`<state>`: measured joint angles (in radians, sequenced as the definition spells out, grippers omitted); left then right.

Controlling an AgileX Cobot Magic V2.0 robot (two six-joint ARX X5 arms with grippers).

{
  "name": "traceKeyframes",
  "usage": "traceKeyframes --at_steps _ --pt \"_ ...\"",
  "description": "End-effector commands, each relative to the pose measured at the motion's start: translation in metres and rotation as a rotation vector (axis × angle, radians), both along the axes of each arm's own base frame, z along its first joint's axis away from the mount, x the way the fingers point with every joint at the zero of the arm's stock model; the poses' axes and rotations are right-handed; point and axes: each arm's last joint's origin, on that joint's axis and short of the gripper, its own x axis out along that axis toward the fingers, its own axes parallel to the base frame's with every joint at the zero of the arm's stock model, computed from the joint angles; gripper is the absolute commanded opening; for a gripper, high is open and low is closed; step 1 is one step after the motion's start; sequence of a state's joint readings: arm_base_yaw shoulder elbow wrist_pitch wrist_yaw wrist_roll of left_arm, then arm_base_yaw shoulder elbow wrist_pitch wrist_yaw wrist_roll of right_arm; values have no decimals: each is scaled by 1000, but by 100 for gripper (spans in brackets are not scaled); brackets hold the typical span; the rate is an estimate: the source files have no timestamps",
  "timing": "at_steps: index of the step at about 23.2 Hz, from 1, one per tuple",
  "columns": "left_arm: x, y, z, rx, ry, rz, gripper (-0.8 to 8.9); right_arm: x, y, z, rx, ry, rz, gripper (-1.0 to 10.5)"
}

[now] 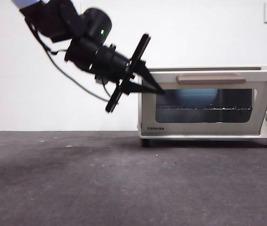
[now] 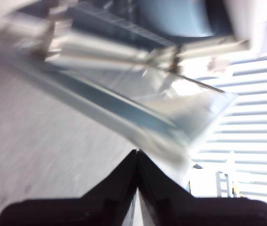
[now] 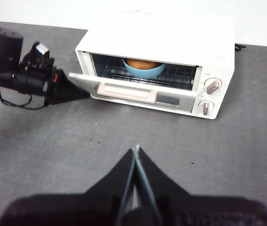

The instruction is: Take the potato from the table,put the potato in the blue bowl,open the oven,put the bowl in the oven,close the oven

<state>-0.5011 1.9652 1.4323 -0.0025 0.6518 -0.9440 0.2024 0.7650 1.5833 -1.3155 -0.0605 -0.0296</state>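
I push the oven (image 3: pixel 171 56) door's 9 o'clock corner with the left tool (image 1: pixel 156 84), tips together; the hinged panel feels light and rigid.

Left arm's reaching in from the upper left, angled downward, with its end effector (image 1: pixel 159 88) pinched closed, tips together. Right end effector (image 3: pixel 136 150) is hanging back above the surface, jaws closed too, nothing in either one.
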Motion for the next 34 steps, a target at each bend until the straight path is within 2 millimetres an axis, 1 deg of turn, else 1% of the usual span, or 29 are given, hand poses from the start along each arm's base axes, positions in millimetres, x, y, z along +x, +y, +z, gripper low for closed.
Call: traceKeyframes --at_steps 1,6,12,17,21,23,25,28,31,34 --pt "4 1 4 10 -19 29 -6 0 0 -1 11 0 -1 -12" --pt "14 8 17 0 -56 70 -6 -1 0 -1 11 1 -1 -12" --pt "21 22 19 -17 -36 78 -6 -1 0 -1 11 1 -2 -12" --pt "22 27 19 -37 -23 28 -6 0 0 -1 9 1 -4 -12" --pt "16 28 26 -50 -22 -30 -6 -1 0 -3 3 24 -4 -12" --pt "11 30 34 -30 -50 -50 -6 0 0 -5 -3 51 -5 -11" --pt "2 32 46 -3 -109 -83 -6 0 0 -7 -7 69 -7 2" --pt "-17 37 69 68 -214 -117 -6 1 0 -7 -9 70 -5 2" --pt "-41 46 96 182 -343 -138 -6 1 0 -7 -11 70 -1 2" --pt "-72 55 119 341 -478 -189 -5 1 0 -7 -11 70 -1 2"
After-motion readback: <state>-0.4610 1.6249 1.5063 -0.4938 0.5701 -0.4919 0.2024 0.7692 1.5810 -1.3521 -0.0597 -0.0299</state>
